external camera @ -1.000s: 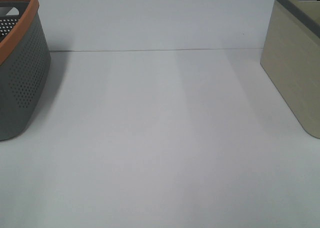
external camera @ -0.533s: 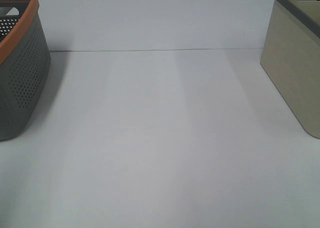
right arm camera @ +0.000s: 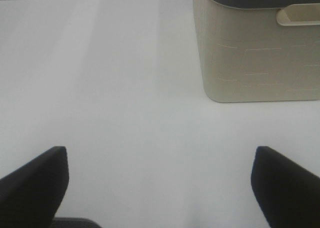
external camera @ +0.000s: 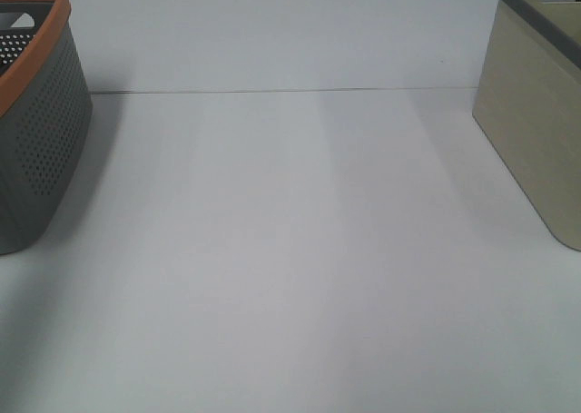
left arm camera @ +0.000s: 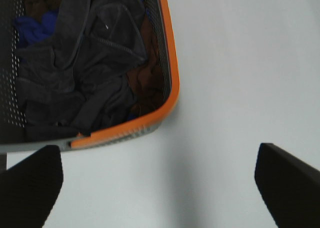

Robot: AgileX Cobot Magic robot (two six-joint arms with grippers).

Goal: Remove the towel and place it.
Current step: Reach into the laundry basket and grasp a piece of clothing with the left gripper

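Note:
The dark navy-grey towel (left arm camera: pixel 85 62) lies crumpled in the grey perforated basket with an orange rim (left arm camera: pixel 170 82), on top of brown and blue cloths. The basket shows at the left edge of the exterior view (external camera: pixel 41 113). My left gripper (left arm camera: pixel 160 188) is open and empty above the table, just outside the basket's corner. My right gripper (right arm camera: pixel 160 188) is open and empty over bare table, short of the beige basket (right arm camera: pixel 255 52). Neither gripper shows in the exterior view.
The beige basket with a dark grey rim (external camera: pixel 536 113) stands at the right edge of the white table (external camera: pixel 290 250). A seam line (external camera: pixel 272 92) crosses the table at the back.

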